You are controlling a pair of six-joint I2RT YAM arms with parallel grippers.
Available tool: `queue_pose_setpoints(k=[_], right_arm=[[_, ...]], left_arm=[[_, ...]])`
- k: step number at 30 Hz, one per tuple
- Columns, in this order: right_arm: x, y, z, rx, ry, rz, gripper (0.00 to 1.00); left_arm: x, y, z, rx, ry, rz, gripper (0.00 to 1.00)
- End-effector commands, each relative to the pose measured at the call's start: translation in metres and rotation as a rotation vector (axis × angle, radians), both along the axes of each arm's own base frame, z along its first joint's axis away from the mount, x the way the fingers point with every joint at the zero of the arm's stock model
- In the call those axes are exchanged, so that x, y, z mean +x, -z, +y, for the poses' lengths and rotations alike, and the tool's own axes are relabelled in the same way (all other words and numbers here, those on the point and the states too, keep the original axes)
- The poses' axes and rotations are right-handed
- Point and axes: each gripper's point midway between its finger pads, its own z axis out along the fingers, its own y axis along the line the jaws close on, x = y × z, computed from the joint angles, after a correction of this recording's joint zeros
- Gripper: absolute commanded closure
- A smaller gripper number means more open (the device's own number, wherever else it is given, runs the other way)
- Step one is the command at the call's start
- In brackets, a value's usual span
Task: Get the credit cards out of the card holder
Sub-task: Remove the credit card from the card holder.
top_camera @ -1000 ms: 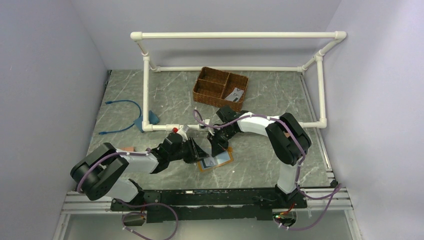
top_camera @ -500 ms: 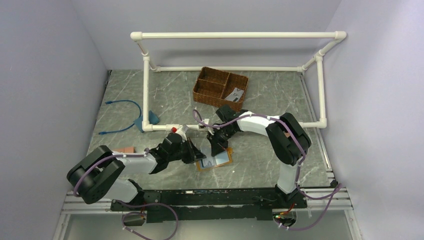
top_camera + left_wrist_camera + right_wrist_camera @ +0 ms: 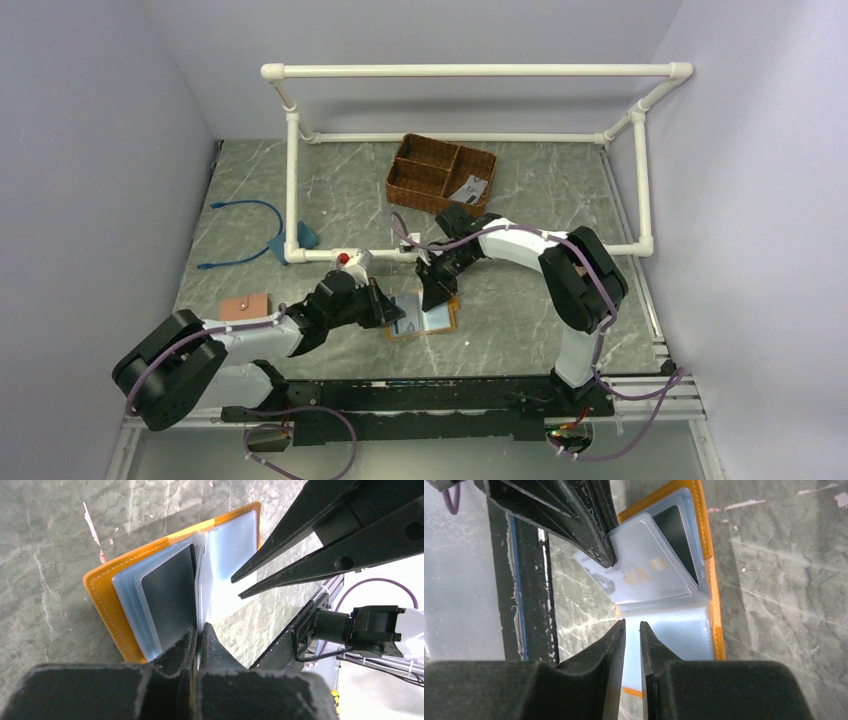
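The orange card holder [image 3: 440, 322] lies open on the table between the arms, its pale blue clear slots [image 3: 679, 630] facing up. My left gripper [image 3: 199, 629] is shut on the edge of a pale credit card [image 3: 644, 572] with faint lettering, which stands lifted, partly in its clear sleeve. A dark card [image 3: 170, 595] sits in the slot behind it. My right gripper [image 3: 632, 625] hovers over the right-hand slots, its jaws a narrow gap apart with nothing between them. In the top view the left gripper [image 3: 393, 313] and the right gripper [image 3: 432, 295] meet over the holder.
A wicker basket [image 3: 441, 175] at the back holds a pale card [image 3: 468, 187]. A pinkish-brown wallet [image 3: 245, 305] lies just behind the left arm. A blue cable [image 3: 245, 232] and the white pipe frame [image 3: 292, 160] stand behind. A black rail [image 3: 400, 395] runs along the near edge.
The left gripper shut on the card and drew back to the left, dragging the holder slightly with it. The right gripper's jaws parted a little. The pinkish-brown wallet is now uncovered.
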Motion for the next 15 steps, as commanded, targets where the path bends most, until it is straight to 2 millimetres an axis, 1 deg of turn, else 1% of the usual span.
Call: queue_pose_setpoints(k=[1, 9, 15], right_arm=[[0.003, -0.036, 0.01, 0.114, -0.047, -0.045, 0.8], [0.001, -0.062, 0.009, 0.188, -0.064, -0.072, 0.77], [0.004, -0.076, 0.004, 0.218, -0.062, -0.105, 0.73]], left_arm=[[0.005, -0.022, -0.003, -0.03, 0.042, -0.14, 1.0], [0.001, -0.041, -0.002, -0.062, 0.085, -0.251, 1.0], [-0.002, -0.053, -0.001, -0.059, 0.132, -0.332, 1.0]])
